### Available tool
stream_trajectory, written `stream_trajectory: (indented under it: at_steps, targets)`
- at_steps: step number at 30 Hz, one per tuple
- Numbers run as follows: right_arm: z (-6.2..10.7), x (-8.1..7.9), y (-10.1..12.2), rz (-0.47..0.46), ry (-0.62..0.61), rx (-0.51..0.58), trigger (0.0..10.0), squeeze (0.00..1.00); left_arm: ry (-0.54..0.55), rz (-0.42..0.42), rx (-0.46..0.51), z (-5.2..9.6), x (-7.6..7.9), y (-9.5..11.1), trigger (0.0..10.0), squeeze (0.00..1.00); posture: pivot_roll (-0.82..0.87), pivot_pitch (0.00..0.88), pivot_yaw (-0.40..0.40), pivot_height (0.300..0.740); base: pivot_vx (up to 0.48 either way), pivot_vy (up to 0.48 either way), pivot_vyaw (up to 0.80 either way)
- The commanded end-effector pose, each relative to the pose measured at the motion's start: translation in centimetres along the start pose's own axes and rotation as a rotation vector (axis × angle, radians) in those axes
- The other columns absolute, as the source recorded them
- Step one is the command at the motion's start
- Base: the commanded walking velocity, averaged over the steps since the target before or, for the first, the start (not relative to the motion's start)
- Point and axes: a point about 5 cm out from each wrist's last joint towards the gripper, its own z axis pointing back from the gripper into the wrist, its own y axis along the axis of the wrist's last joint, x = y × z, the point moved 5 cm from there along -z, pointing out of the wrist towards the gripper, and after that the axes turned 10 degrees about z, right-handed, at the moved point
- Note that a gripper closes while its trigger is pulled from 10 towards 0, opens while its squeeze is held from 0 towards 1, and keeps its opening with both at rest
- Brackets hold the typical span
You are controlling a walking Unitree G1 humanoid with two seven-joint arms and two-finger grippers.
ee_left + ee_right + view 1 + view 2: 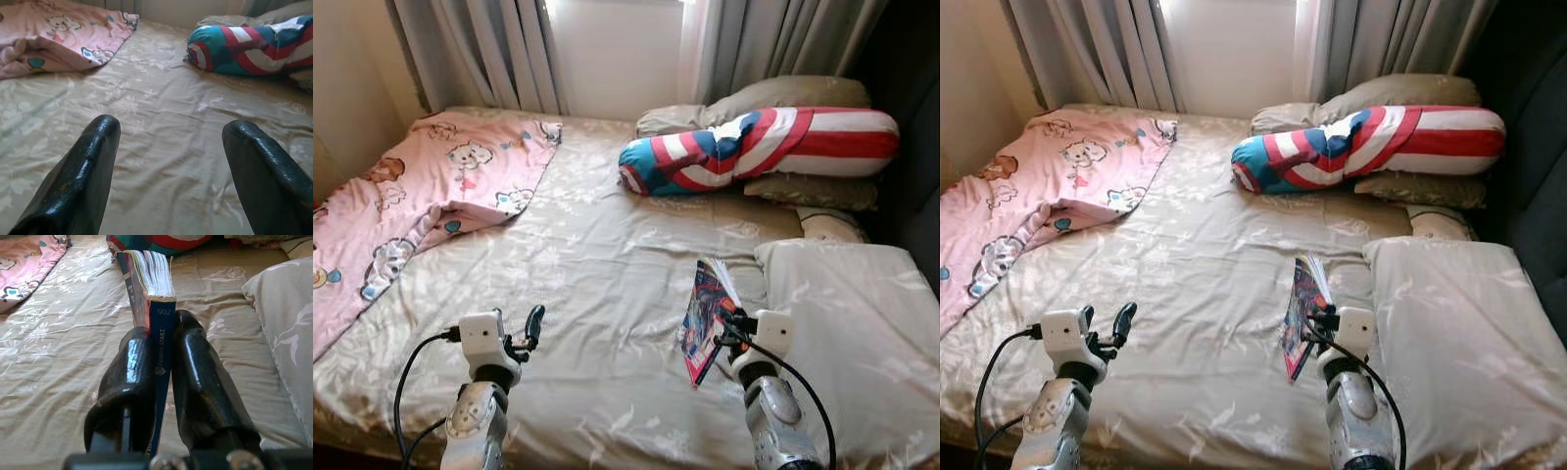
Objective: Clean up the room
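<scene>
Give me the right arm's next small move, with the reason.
Probably hold the book nearly still, already up off the bed. The right pincer is already shut on its spine, pages fanning loose above, so it seems held firmly enough to carry off. The left pincer hangs open over bare sheet.

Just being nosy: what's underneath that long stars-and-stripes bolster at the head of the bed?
The stars-and-stripes bolster lies on beige pillows, one showing below it and one behind it. What the bolster covers of them and of the bed cannot be seen.
</scene>
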Motion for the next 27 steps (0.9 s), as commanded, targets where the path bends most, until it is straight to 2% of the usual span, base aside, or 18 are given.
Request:
stream_trajectory:
  at_steps: [1,18,23,27]
  targets:
    - [-0.4,0.1,1.5,-0.002,-0.003,0.064,10.0,0.0,-0.01,-0.01,-0.003,0.0,0.1,0.0,10.0,0.0,-0.01,0.021,-0.027,0.654,0.0,0.0,0.0]
    - [-1.2,-0.4,2.2,-0.047,-0.006,0.07,10.0,0.0,-0.015,-0.026,-0.008,0.0,-0.2,0.4,10.0,0.0,0.0,0.026,-0.006,0.654,0.0,0.0,0.0]
    - [-1.7,0.0,2.8,-0.123,-0.024,0.08,10.0,0.0,-0.016,-0.029,-0.008,0.0,-0.3,0.4,10.0,0.0,0.01,0.035,0.002,0.654,0.0,0.0,0.0]
    - [-3.0,-0.1,4.0,-0.303,-0.011,0.083,10.0,0.0,-0.019,-0.043,-0.011,0.0,-0.4,0.6,10.0,0.0,0.02,0.047,0.014,0.654,0.0,0.0,0.0]
